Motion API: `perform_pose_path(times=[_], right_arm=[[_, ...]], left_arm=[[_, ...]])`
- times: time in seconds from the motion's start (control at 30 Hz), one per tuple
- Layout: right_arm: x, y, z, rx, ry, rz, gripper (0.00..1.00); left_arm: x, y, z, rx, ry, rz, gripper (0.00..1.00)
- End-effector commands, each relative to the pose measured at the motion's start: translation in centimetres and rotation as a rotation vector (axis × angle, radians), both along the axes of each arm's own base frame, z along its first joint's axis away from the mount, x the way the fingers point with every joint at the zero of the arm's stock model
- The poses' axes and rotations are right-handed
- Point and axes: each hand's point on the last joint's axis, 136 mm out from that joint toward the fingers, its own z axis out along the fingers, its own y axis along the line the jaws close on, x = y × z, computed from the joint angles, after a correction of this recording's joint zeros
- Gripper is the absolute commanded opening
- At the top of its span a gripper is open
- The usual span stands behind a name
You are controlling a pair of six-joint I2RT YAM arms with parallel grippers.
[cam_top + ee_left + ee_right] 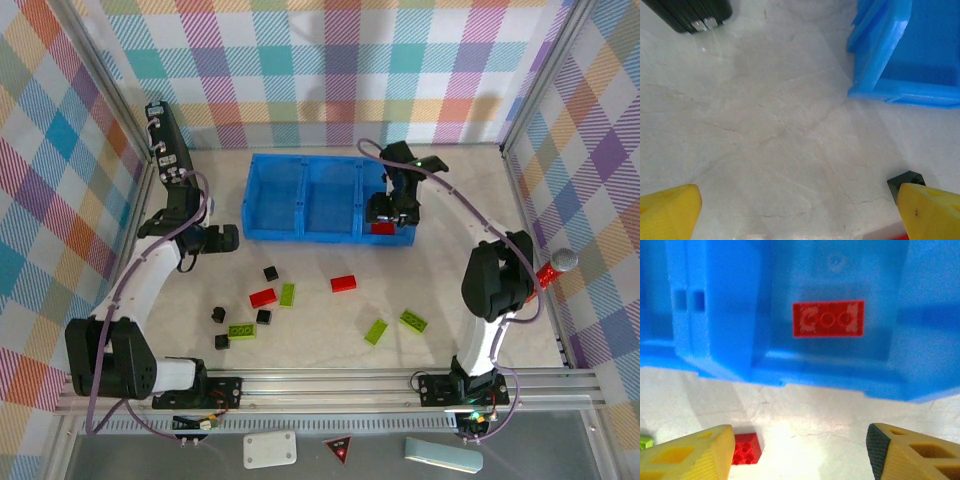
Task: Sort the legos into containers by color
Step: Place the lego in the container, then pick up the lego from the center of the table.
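A red brick [827, 319] lies in the right compartment of the blue tray [290, 232]. The right gripper [799, 437] hovers over its near wall, fingers apart and empty. Other bricks [343, 283] lie scattered on the table [320, 345]. The left gripper [799, 200] hangs left of the tray, fingers apart.

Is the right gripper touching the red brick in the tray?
Apart. Right wrist view: the red brick lies in the tray, clear of the open right gripper.

Top view high, looking down; both wrist views low, close, sharing blue tray [320, 236].
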Motion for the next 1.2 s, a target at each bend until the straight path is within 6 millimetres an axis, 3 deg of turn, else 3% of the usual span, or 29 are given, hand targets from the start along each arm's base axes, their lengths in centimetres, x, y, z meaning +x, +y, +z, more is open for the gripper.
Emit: perform_pose_path(times=[0.0, 0.23, 0.5, 0.77, 1.17], right_arm=[[-2.3, 1.1, 0.6, 0.027, 0.013, 0.005, 0.71], [-5.2, 1.9, 0.0, 0.019, 0.025, 0.027, 0.71], [-6.3, 1.5, -0.3, 0.018, 0.011, 0.026, 0.70], [-6.6, 1.3, -1.2, 0.018, 0.012, 0.024, 0.70], [-6.9, 1.8, -2.7, 0.050, 0.027, 0.016, 0.70]], left_arm=[[-0.8, -1.4, -0.3, -0.045, 0.085, -0.011, 0.98], [-1.5, -3.6, -0.2, -0.071, 0.128, 0.015, 0.92], [-1.9, -6.7, -0.2, -0.121, 0.121, 0.077, 0.82], [-1.9, -10.0, -3.0, -0.100, 0.168, 0.085, 0.75], [-2.7, -11.2, -6.8, -0.097, 0.200, 0.102, 0.66]])
